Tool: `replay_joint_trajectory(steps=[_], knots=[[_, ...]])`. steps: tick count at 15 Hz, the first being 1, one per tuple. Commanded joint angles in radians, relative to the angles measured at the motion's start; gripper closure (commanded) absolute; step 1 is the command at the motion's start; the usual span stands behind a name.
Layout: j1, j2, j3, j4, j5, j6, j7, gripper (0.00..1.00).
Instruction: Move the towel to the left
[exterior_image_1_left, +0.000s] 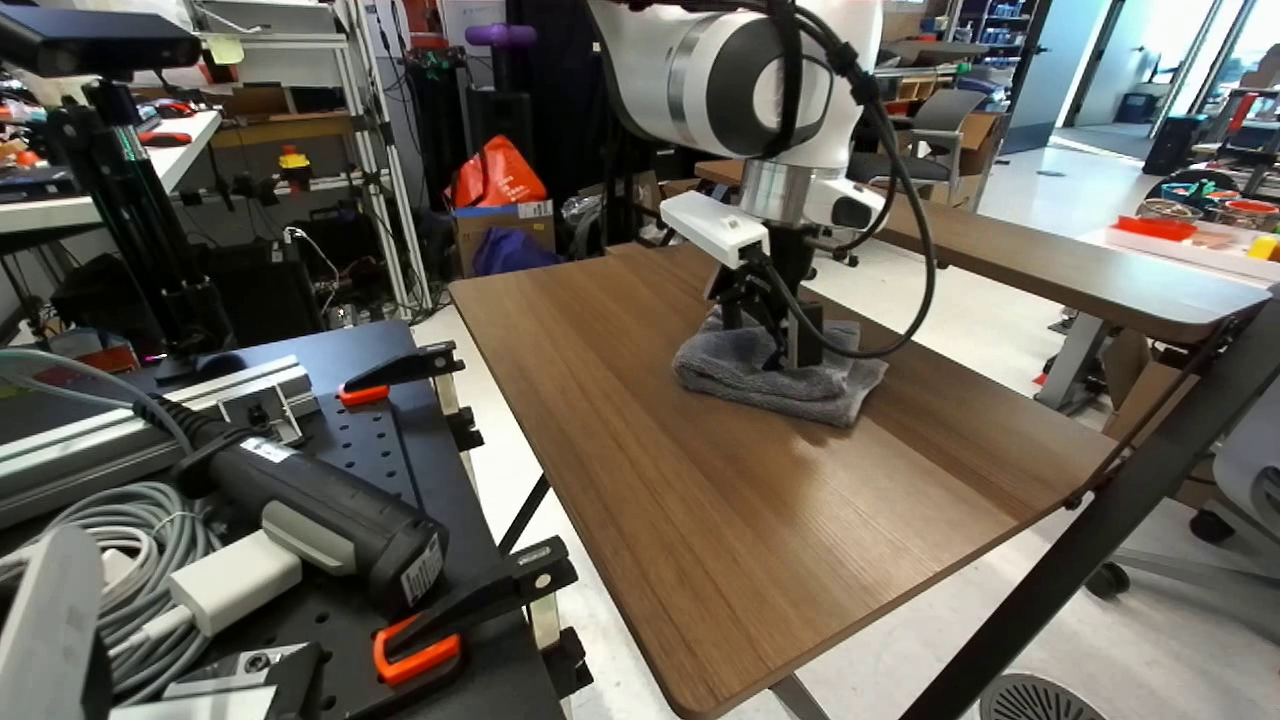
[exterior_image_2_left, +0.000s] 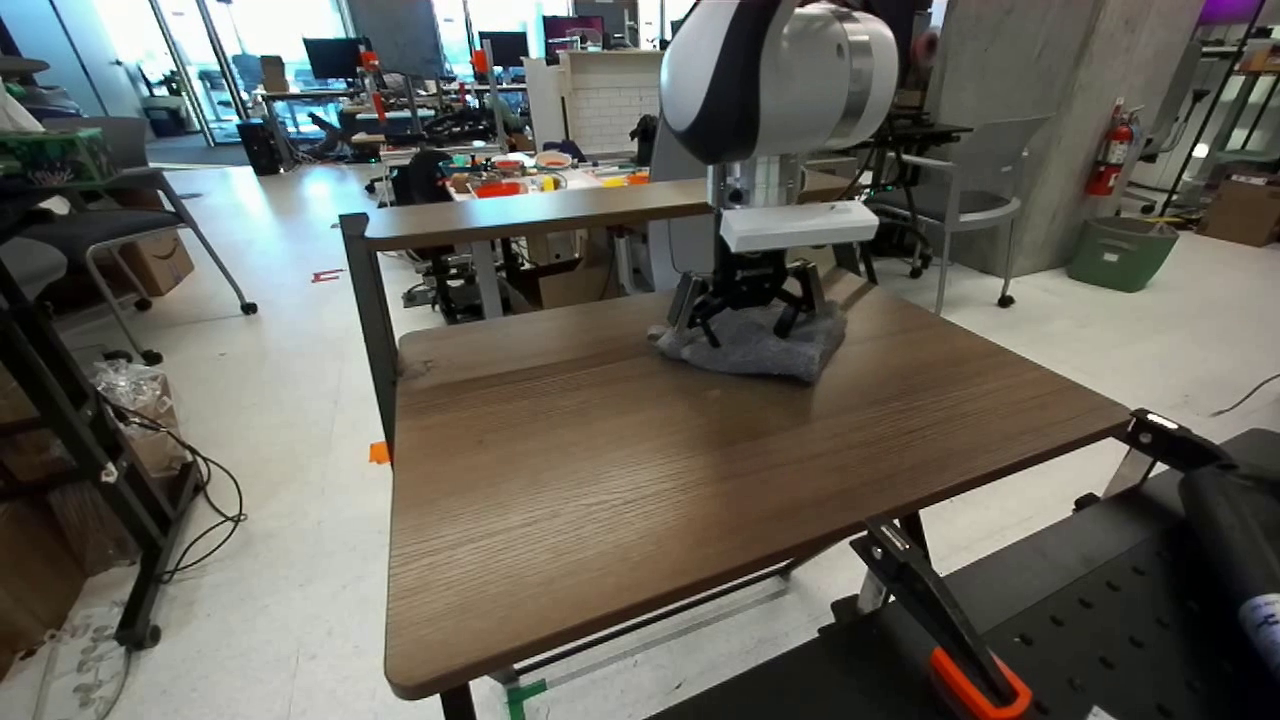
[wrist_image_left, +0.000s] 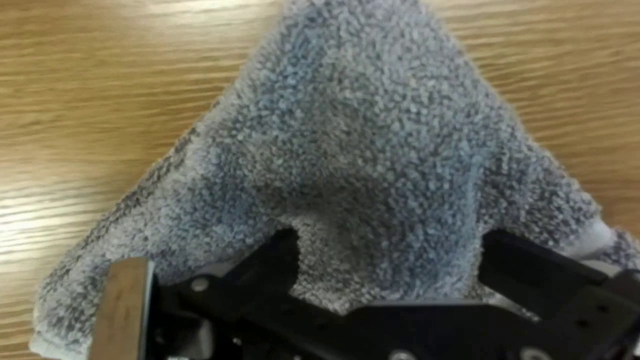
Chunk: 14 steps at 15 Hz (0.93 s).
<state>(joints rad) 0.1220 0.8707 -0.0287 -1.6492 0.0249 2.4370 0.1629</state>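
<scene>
The grey folded towel (exterior_image_1_left: 735, 378) lies on the brown wooden tabletop (exterior_image_1_left: 680, 520), toward the side where the arm reaches in. It also shows in an exterior view (exterior_image_2_left: 765, 358), somewhat rumpled, and fills most of the wrist view (wrist_image_left: 360, 130). My gripper (exterior_image_1_left: 768, 348) points down at the towel, with its fingertips at or in the cloth. In an exterior view the gripper (exterior_image_2_left: 748, 332) has its fingers spread apart over the towel. In the wrist view the gripper (wrist_image_left: 390, 247) has its black fingers wide apart, with towel between them. The lowest fingertip parts are hidden in the cloth.
A black bench (exterior_image_1_left: 400, 440) with orange-and-black clamps (exterior_image_1_left: 470, 610), cables and a handheld black device (exterior_image_1_left: 320, 500) stands beside the table. A raised wooden shelf or second tabletop (exterior_image_2_left: 540, 212) runs along the far side, with a dark support post (exterior_image_2_left: 370, 330) at its end.
</scene>
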Motion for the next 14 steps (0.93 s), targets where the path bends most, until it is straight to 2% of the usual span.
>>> replay_joint_trajectory(steps=[1,6,14], knots=[[0.055,0.06,0.027,0.046,-0.027,-0.001,0.008,0.0],[0.127,0.05,0.046,0.043,-0.051,-0.025,0.007,0.0],[0.171,-0.02,0.048,-0.024,-0.103,-0.022,0.005,0.0]])
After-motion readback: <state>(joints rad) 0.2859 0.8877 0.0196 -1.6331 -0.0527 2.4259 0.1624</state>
